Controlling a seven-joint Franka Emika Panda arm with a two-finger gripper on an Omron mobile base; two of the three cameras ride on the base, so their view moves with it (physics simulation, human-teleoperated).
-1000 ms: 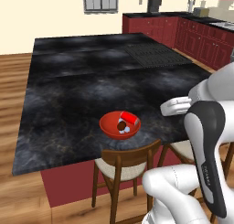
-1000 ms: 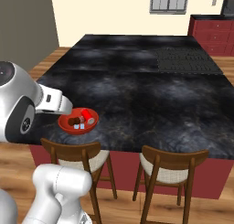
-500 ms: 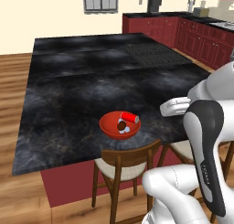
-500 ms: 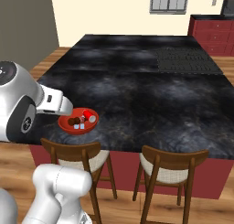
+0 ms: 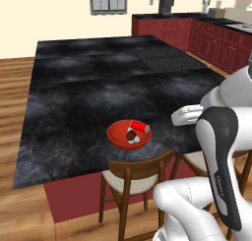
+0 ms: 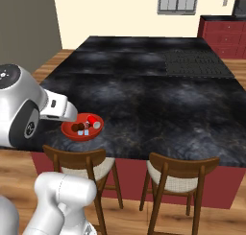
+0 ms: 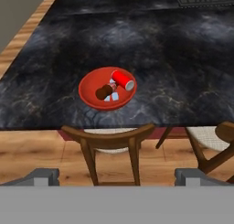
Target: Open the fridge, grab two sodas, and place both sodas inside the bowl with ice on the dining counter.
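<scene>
The bench [image 5: 74, 97], the black marbled island, looks the same as a second ago except that the red can has turned a little, and the base has not driven. Near its front edge sits the red bowl [image 7: 89, 96], just above the wooden stool [image 7: 112, 143] in the hand view. Both sodas lie inside it: the red can [image 7: 123, 79] on its side toward the rim, the brown bottle [image 7: 104, 92] beside it, with a few white ice cubes [image 7: 114, 97] between and around them. Since neither drink has left the bowl in that second, the placing appears finished and the task looks complete. The hand [image 7: 118, 176] has its fingers spread fully apart, holds nothing and touches nothing; it hangs back over the stool, well clear of the bowl
</scene>
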